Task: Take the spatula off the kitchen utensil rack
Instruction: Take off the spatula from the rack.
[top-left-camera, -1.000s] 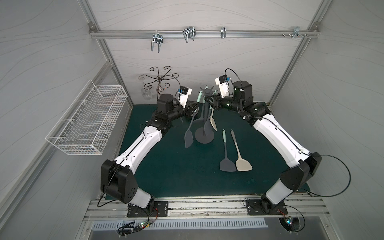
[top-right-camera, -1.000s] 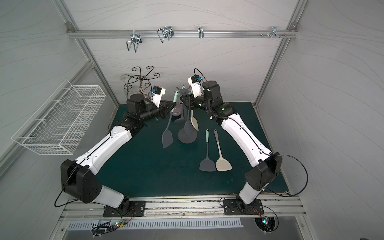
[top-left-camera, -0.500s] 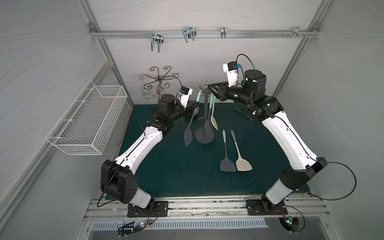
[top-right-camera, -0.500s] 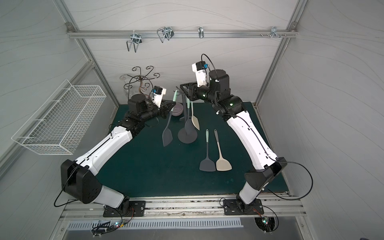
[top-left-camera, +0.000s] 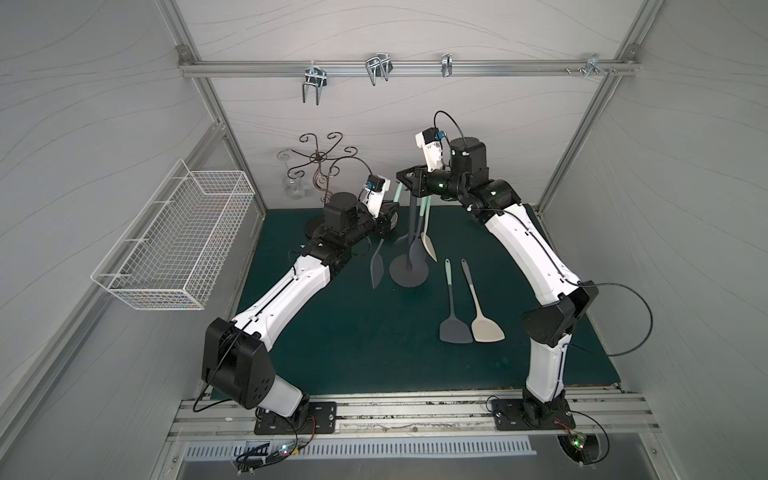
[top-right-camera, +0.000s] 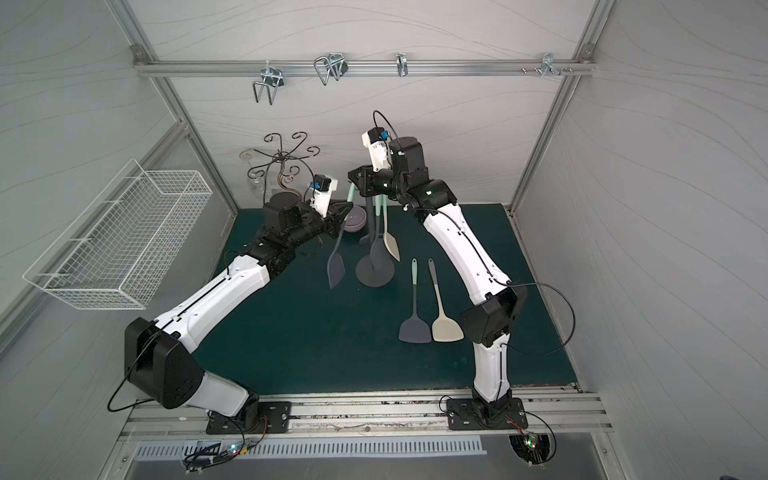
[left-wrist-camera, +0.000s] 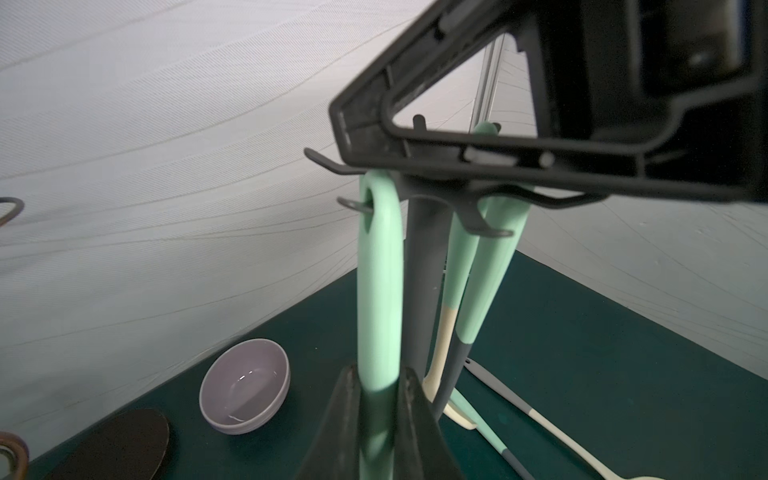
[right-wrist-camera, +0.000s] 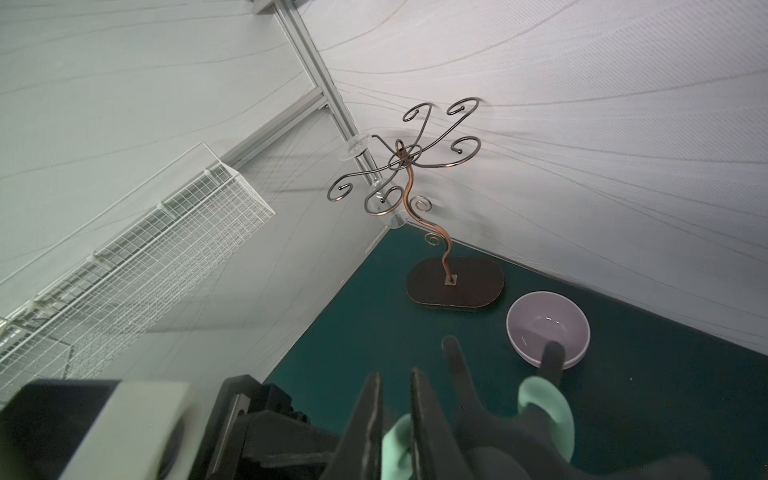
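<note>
The kitchen utensil rack (top-left-camera: 409, 272) (top-right-camera: 374, 272) stands mid-mat, a dark grey pole on a round base. A spatula with a mint handle (left-wrist-camera: 380, 291) and grey blade (top-left-camera: 376, 270) (top-right-camera: 336, 270) hangs by its loop from a hook on the rack's left side. My left gripper (left-wrist-camera: 378, 374) (top-left-camera: 390, 212) is shut on that handle below the hook. My right gripper (right-wrist-camera: 395, 376) (top-left-camera: 405, 178) lies shut on top of the rack's crown of hooks (left-wrist-camera: 469, 195), with nothing between its tips.
A beige spatula (top-left-camera: 429, 249) and a grey spoon (top-left-camera: 415, 253) also hang on the rack. Two spatulas (top-left-camera: 455, 330) (top-left-camera: 486, 330) lie on the mat to its right. A lilac bowl (right-wrist-camera: 547, 328), a bronze wire stand (right-wrist-camera: 455, 286) and a white wall basket (top-left-camera: 174, 245) sit behind and to the left.
My right gripper rose and drew back, then came down over the rack's crown with its jaws closed. The left gripper kept its hold on the mint handle.
</note>
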